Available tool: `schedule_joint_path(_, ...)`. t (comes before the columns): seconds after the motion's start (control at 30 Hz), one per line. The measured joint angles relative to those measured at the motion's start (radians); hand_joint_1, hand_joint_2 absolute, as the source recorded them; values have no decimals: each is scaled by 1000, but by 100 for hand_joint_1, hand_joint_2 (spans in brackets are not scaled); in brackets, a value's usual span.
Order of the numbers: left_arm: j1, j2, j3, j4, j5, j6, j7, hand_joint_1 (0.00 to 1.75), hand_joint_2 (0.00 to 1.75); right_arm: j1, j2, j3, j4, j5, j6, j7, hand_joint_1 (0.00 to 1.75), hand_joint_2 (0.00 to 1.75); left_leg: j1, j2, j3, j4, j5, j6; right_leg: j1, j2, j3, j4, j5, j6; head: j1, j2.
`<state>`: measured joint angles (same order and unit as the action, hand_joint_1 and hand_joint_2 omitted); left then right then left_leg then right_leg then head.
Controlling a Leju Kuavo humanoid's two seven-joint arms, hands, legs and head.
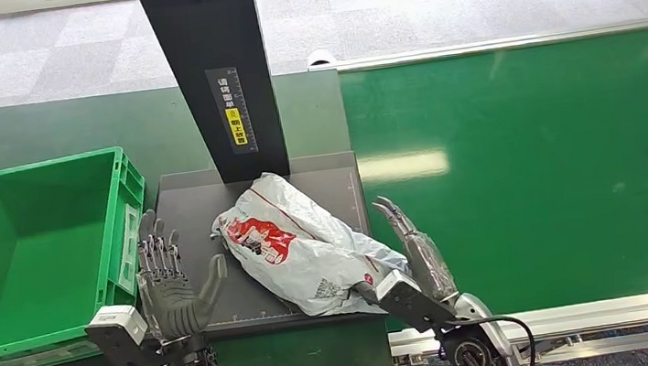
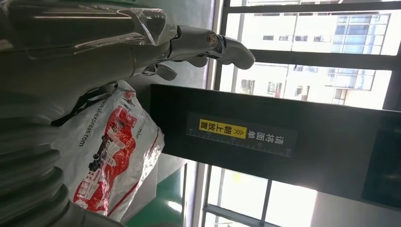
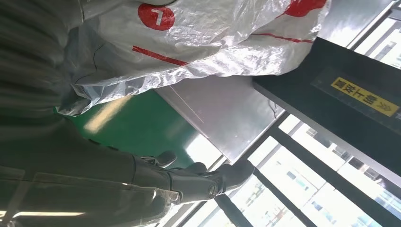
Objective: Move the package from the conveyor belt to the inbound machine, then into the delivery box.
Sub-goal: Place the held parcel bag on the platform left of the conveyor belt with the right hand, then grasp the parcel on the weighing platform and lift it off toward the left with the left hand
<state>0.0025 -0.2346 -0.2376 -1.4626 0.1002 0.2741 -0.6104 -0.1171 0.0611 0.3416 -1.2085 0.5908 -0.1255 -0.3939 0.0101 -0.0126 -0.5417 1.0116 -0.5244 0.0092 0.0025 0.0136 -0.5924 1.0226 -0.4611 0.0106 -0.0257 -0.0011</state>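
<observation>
While both hands flank it, package (image 1: pixel 304 245) lies on inbound machine (image 1: pixel 204 210). Left hand (image 1: pixel 167 288) open, apart. Right hand (image 1: pixel 416 251) open, beside package; white, crinkled, red print.

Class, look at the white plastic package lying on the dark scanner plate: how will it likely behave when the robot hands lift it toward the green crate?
The package looks like a crinkled poly bag, so it will probably sag and fold rather than stay stiff. Its glossy film may slip between fingers. It lies flat on the plate, so rolling seems unlikely; the left robot hand and right robot hand flank it, open.
</observation>
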Motion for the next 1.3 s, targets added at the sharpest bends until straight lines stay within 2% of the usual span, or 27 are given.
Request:
schedule_joint_path(0.17, -1, 2, -9, 0, -18, -10, -4, 0, 175, 13, 1, -12, -30, -84, 14, -61, 0, 175, 0, 0, 0, 0, 0, 0, 0, 0, 0, 0, 0, 0, 0, 0)
schedule_joint_path(0.47, -2, 4, -21, 0, -21, -15, -5, 0, 175, 19, 1, -25, -53, -95, 21, -69, 0, 175, 0, 0, 0, 0, 0, 0, 0, 0, 0, 0, 0, 0, 0, 0)
schedule_joint_path(0.57, -3, 8, -26, 1, -43, -20, 2, 0, 175, 20, 3, -31, -58, -145, 38, -85, 0, 175, 0, 0, 0, 0, 0, 0, 0, 0, 0, 0, 0, 0, 0, 0)
schedule_joint_path(0.7, -13, 19, -58, 25, -151, -34, 62, 0, 175, 23, 13, -66, -70, -293, 73, -124, 0, 175, 0, 0, 0, 0, 0, 0, 0, 0, 0, 0, 0, 0, 0, 0)
schedule_joint_path(0.83, -38, 29, -101, 97, -271, -55, 141, 0, 175, 24, 13, -102, -79, -366, 78, -140, 0, 175, 0, 0, 0, 0, 0, 0, 0, 0, 0, 0, 0, 0, 0, 0)
schedule_joint_path(0.97, -72, 34, -138, 192, -414, -31, 229, 0, 175, 25, 16, -145, -91, -431, 41, -153, 0, 175, 0, 0, 0, 0, 0, 0, 0, 0, 0, 0, 0, 0, 0, 0)
schedule_joint_path(1.13, -143, 16, -153, 312, -516, -27, 259, 0, 175, 28, 26, -184, -110, -453, -7, -149, 0, 175, 0, 0, 0, 0, 0, 0, 0, 0, 0, 0, 0, 0, 0, 0)
schedule_joint_path(1.3, -289, -12, -180, 442, -618, -101, 337, 0, 175, 28, 36, -189, -111, -453, -13, -145, 0, 175, 0, -1, 0, 0, 1, 0, 0, 0, 0, 0, 1, 0, 0, 0)
